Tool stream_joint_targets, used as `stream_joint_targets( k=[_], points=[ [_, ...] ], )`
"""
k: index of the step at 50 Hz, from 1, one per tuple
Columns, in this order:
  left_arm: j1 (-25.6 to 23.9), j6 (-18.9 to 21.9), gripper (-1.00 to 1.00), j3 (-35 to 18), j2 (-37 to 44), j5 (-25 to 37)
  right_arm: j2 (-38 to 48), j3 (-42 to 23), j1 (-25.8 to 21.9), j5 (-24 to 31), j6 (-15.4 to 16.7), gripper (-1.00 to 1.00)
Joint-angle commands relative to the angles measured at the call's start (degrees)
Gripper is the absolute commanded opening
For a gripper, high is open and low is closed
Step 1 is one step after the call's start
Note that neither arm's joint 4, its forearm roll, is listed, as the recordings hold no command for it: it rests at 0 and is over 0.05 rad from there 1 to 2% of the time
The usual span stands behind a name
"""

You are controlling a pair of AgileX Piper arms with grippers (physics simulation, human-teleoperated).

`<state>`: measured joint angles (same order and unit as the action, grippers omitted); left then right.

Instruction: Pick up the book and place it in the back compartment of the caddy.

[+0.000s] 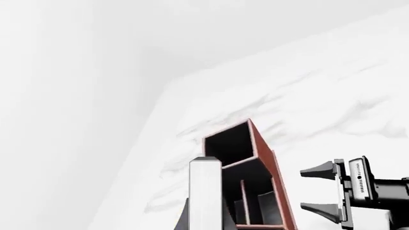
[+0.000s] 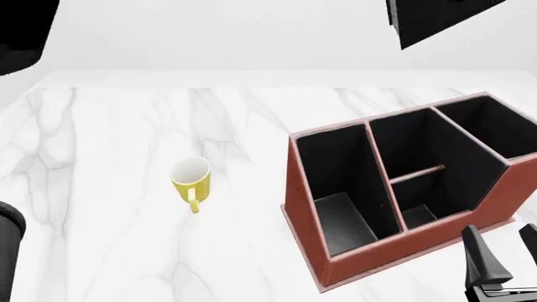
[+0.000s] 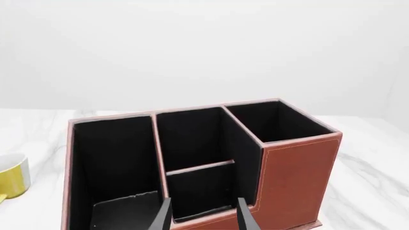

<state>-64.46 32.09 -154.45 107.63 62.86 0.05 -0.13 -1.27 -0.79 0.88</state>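
— Textures first: what was on the table (image 2: pixel 109 132)?
— White marble with grey veins. The caddy (image 2: pixel 369 251) was a reddish-brown box with pale stitched edges, a matte black lining and sloped side walls. A glossy yellow mug (image 2: pixel 191 179) stood well to its left.
— And the book (image 1: pixel 205 191)?
— A thin slab, its white page edge facing the left wrist camera. It was upright over the caddy, in the left end effector (image 1: pixel 203 223). A dark finger lay against its side, so the grip looked closed on it.
— Was it in the back compartment (image 3: pixel 199 189)?
— No, that cell sat bare by the low wall.
— The right end effector (image 3: pixel 204 218)?
— Open, holding nothing, just outside that low wall.
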Motion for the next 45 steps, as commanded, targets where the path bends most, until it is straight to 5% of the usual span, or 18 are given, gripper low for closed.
stream_joint_targets(
  k=[1, 4, 9, 45],
  points=[
    [-2.2, -4.9, -1.00, 17.6, -2.3, -16.8, 0.0, 0.0, 0.1, 0.0, -0.1, 1.00],
    [-1.5, -4.1, -1.00, 24.7, -3.4, -21.8, 0.0, 0.0, -0.1, 0.0, -0.2, 1.00],
    [-1.6, -5.6, -1.00, 28.3, -2.7, -24.7, 0.0, -0.1, 0.0, 0.0, -0.4, 1.00],
    [-3.5, -9.5, -1.00, 42.2, 0.2, -34.6, 0.0, -0.1, 0.0, 0.2, -0.5, 1.00]
  ],
)
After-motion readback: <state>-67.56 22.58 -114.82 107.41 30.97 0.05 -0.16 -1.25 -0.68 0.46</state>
